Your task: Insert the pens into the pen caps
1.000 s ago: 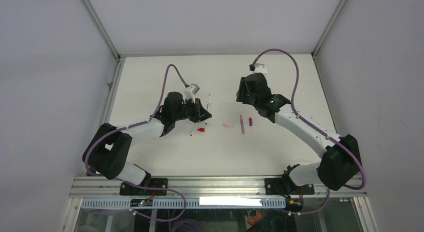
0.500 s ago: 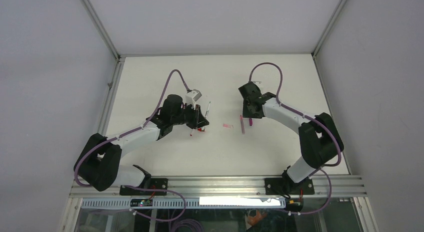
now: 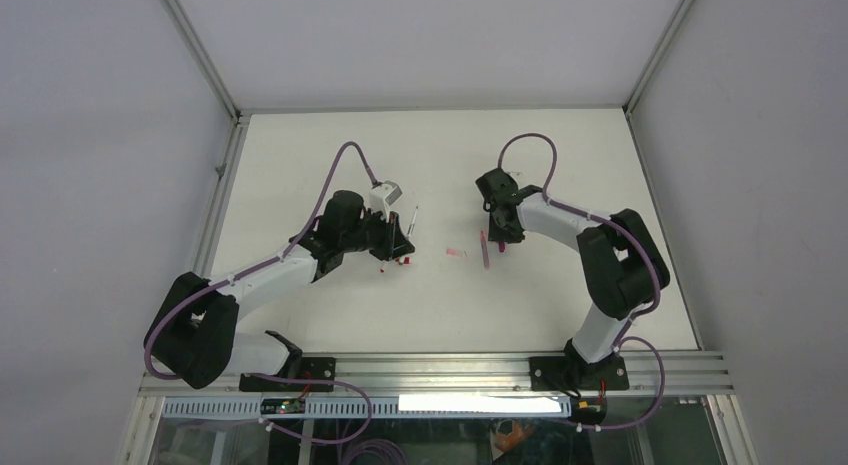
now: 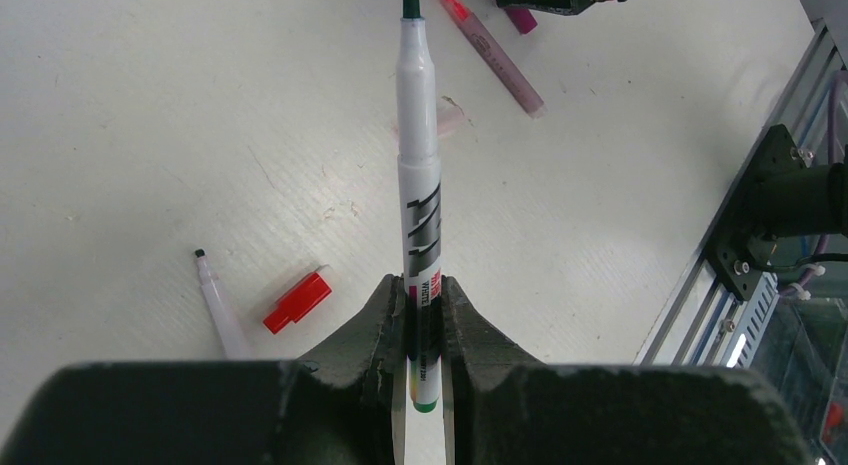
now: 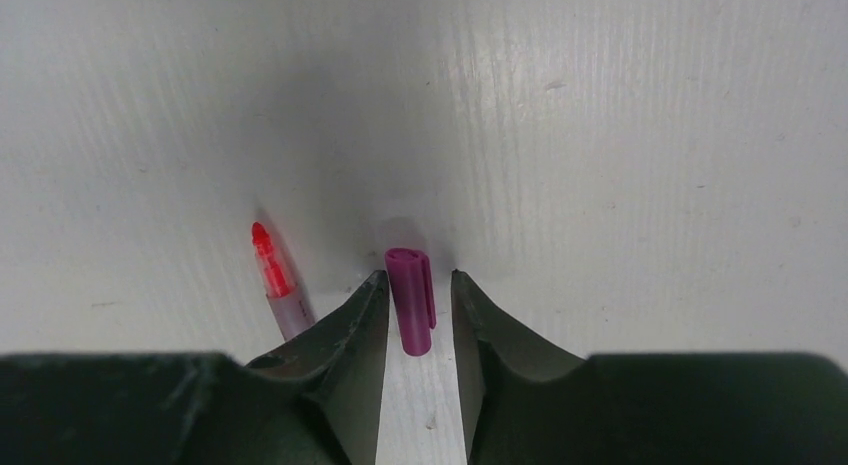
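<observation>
My left gripper point(image 4: 423, 297) is shut on a white pen with a green tip point(image 4: 418, 155). It holds the pen above the table, tip pointing away; it also shows in the top view point(image 3: 413, 221). A red cap point(image 4: 297, 301) and a loose white pen point(image 4: 222, 310) lie on the table left of it. My right gripper point(image 5: 418, 285) is open and low at the table. Its jaws stand on either side of a magenta cap point(image 5: 410, 303) that lies between them, with a gap on the right. A pink-barrelled pen with a red tip point(image 5: 273, 278) lies just left of it.
A pale pink smear point(image 3: 455, 252) lies between the two arms. The pink-barrelled pen point(image 3: 484, 250) lies beside the right gripper point(image 3: 500, 233). The table's metal front rail point(image 3: 430, 370) runs along the near edge. Grey walls close in the left and right sides.
The right arm has folded in and lowered its gripper to the table around the magenta cap. The left gripper has shifted slightly with the green pen still held.
</observation>
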